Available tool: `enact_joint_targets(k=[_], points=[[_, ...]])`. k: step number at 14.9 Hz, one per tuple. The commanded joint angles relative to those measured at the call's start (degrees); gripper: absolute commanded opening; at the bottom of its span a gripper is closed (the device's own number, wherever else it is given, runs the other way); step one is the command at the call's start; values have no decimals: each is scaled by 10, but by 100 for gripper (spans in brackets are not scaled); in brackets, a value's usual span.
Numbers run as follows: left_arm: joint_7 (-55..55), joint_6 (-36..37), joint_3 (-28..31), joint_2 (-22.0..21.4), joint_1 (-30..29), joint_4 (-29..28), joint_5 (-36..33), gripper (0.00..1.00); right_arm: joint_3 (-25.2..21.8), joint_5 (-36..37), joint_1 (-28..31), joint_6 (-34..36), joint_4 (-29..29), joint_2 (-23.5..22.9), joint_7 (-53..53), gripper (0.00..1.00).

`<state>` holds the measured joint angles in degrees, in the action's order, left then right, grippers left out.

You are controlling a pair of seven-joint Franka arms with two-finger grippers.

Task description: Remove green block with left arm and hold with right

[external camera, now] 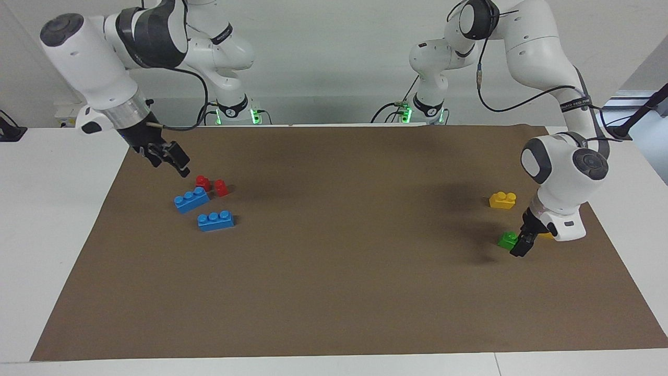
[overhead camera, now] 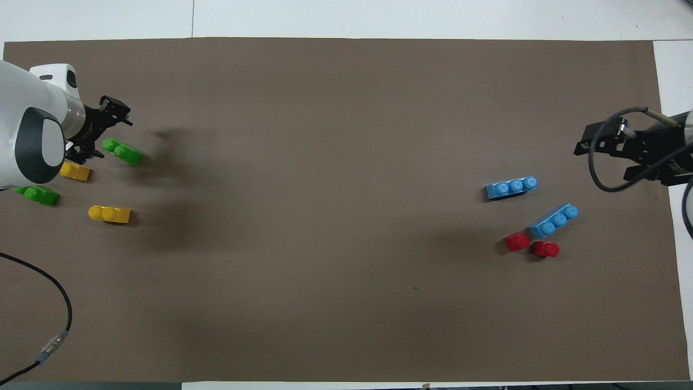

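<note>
The green block (external camera: pixel 507 239) (overhead camera: pixel 123 152) lies flat on the brown mat (external camera: pixel 344 292) at the left arm's end of the table. My left gripper (external camera: pixel 522 244) (overhead camera: pixel 111 132) hangs low right beside it, open, with nothing in its fingers. A second green block (overhead camera: pixel 37 195) lies by the mat's edge, partly under the left arm's wrist. My right gripper (external camera: pixel 175 162) (overhead camera: pixel 601 160) is open and empty, raised over the mat's edge at the right arm's end, above the blue and red bricks.
Two yellow bricks (external camera: pixel 502 199) (overhead camera: pixel 109 214) (overhead camera: pixel 74 171) lie close to the green blocks. Two blue bricks (external camera: pixel 191 199) (external camera: pixel 215 220) and two small red ones (external camera: pixel 202 182) (external camera: pixel 221 187) sit at the right arm's end. A black cable (overhead camera: pixel 59 303) hangs over the mat's corner.
</note>
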<state>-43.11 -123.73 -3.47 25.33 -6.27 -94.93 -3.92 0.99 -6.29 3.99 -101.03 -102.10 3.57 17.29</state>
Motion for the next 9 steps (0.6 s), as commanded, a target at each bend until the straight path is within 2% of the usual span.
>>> enact_joint_targets(k=[1,4,9], points=[[69,52,2,-43,10,6,-9,100,8,28,7,44,24,16,-89,100],[154,112,-4,-90,10,7,-9,100,15,28,5,51,12,29,-94,100],[281,197,-14,-168,10,4,-2,100,14,42,8,54,38,17,-104,100]])
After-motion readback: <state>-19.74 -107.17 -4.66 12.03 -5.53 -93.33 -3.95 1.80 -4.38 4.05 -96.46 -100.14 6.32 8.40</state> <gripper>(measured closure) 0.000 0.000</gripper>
